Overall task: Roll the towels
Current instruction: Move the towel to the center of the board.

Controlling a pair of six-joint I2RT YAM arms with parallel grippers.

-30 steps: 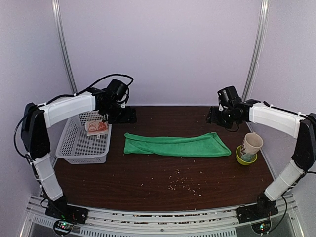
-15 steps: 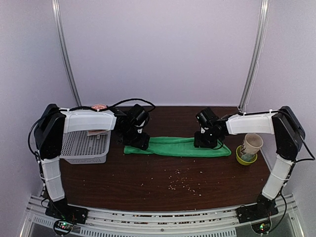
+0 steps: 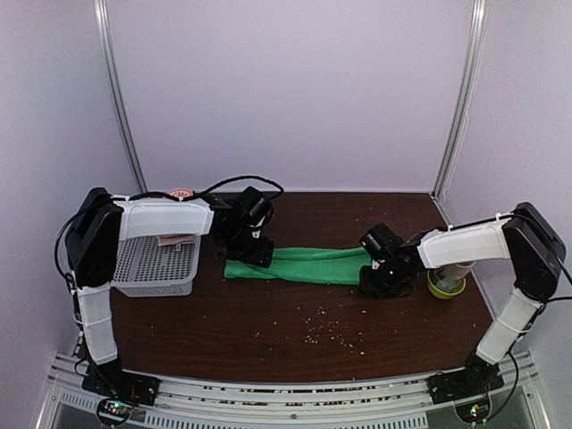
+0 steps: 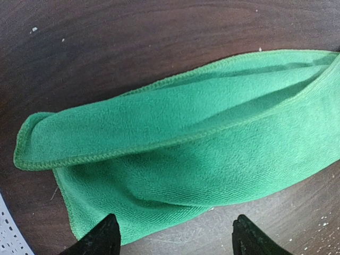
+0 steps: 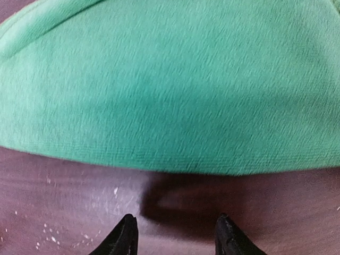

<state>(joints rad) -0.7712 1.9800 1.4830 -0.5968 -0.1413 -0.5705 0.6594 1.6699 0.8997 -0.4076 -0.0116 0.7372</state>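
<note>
The green towel [image 3: 308, 265] lies on the dark table as a long folded strip. My left gripper [image 3: 251, 254] is low over its left end. In the left wrist view the towel [image 4: 175, 143] crosses the frame and the left gripper [image 4: 178, 241] is open at its near edge. My right gripper [image 3: 384, 279] is at the towel's right end and covers it. In the right wrist view the right gripper [image 5: 176, 236] is open over bare table, just short of the towel's edge [image 5: 170, 85]. The pinkish-beige towel [image 3: 176, 239] is in the basket, mostly hidden by my left arm.
A white plastic basket [image 3: 147, 268] stands at the left edge. A paper cup [image 3: 458, 265] in a small green bowl [image 3: 444, 289] stands at the right, partly behind my right arm. Crumbs [image 3: 326, 328] are scattered on the near table.
Both arms came from the back of the table down to the green towel. In the last half second the right gripper slid right and nearer, to the towel's right end.
</note>
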